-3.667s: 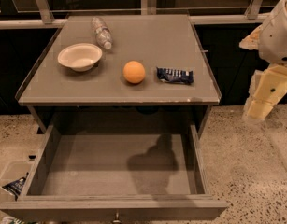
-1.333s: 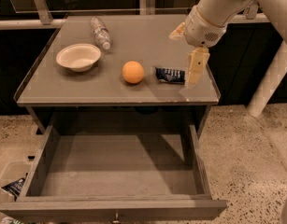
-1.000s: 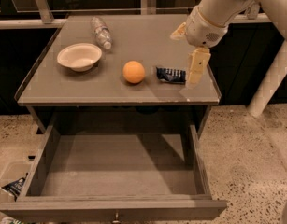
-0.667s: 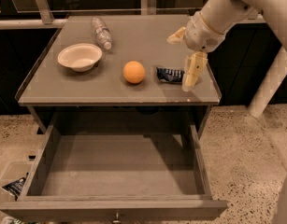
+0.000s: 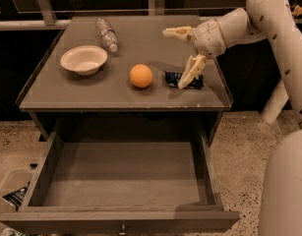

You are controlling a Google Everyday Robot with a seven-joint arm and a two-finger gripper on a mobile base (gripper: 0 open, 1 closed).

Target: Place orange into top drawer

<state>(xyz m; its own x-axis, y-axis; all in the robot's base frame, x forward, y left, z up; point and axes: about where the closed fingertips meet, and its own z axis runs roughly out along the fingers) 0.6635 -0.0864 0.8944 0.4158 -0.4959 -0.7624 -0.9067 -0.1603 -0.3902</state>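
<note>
Spread wide, the gripper (image 5: 173, 59) hangs over the right-hand part of the cabinet top, its two cream fingers (image 5: 192, 69) well apart and holding nothing. One finger points left along the back of the top. The other slants down and overlaps a dark snack packet (image 5: 171, 77) that lies flat near the right edge. Pale print shows on the packet, but it is too small to read. The robot arm (image 5: 268, 18) comes in from the upper right, bending at a thick pale joint just behind the gripper.

The orange (image 5: 141, 75) sits on the cabinet top just left of the packet and clear of both fingers, near the middle of the surface. Further left stands a shallow cream-white bowl (image 5: 83, 59). Behind the bowl a clear plastic bottle (image 5: 106, 33) lies on its side, and any label on it cannot be read.

The cabinet top (image 5: 67, 92) is a flat grey-brown slab with a thin raised lip around its edges. Below it the top drawer (image 5: 48, 156) is pulled fully out, showing a flat bare bottom and low side walls, with a small knob (image 5: 122, 227) at the centre of its front panel.

The floor (image 5: 244, 146) is pale speckled stone. A dark wrapper (image 5: 15, 198) lies on it beside the drawer's left front corner. Behind the cabinet the wall is dark, with a light horizontal rail running across it.
</note>
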